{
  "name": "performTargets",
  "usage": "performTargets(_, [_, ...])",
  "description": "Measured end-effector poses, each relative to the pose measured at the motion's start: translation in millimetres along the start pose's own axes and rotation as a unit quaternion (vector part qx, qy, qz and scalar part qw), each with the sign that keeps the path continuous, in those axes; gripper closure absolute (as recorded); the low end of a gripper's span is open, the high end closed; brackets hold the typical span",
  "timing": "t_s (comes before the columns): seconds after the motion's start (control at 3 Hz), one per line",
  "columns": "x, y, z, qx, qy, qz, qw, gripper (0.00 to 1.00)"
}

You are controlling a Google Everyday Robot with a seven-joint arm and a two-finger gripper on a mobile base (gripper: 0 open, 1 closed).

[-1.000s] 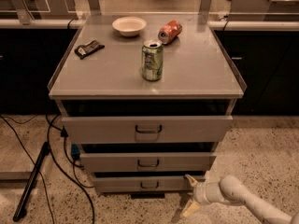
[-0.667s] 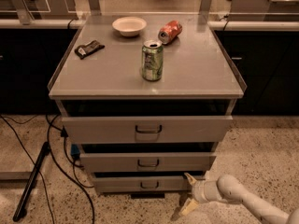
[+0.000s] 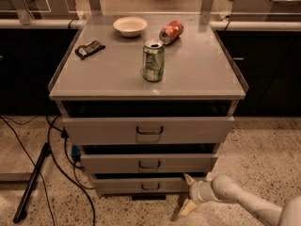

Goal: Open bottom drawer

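The bottom drawer [image 3: 141,184] is the lowest of three grey drawer fronts in the cabinet, with a small dark wire handle [image 3: 150,187] at its centre. It stands slightly out from the cabinet body. My gripper [image 3: 188,193] is low at the drawer's right end, just off its right front corner, on a white arm that comes in from the lower right. Its two pale fingers [image 3: 189,179] are spread, one up near the drawer's corner and one down toward the floor, holding nothing.
The middle drawer [image 3: 148,163] and top drawer [image 3: 148,130] sit above. On the cabinet top [image 3: 197,74] stand a green can [image 3: 153,60], a tipped red can [image 3: 170,31], a white bowl [image 3: 130,26] and a dark packet [image 3: 90,49]. Black cables [image 3: 56,164] trail on the floor at left.
The gripper has edged slightly left toward the bottom drawer's right corner. The drawers have not visibly moved.
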State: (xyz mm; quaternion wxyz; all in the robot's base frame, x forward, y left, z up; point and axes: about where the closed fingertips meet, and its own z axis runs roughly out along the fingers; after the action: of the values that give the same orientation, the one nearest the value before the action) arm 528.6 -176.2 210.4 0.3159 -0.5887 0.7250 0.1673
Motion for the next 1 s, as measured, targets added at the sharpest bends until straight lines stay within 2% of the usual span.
performTargets(0.33, [4, -4, 13, -0.004, 0.019, -0.008, 0.9998, 0.0])
performTargets(1.0, [9, -11, 28, -0.014, 0.035, -0.012, 0.9992, 0.0])
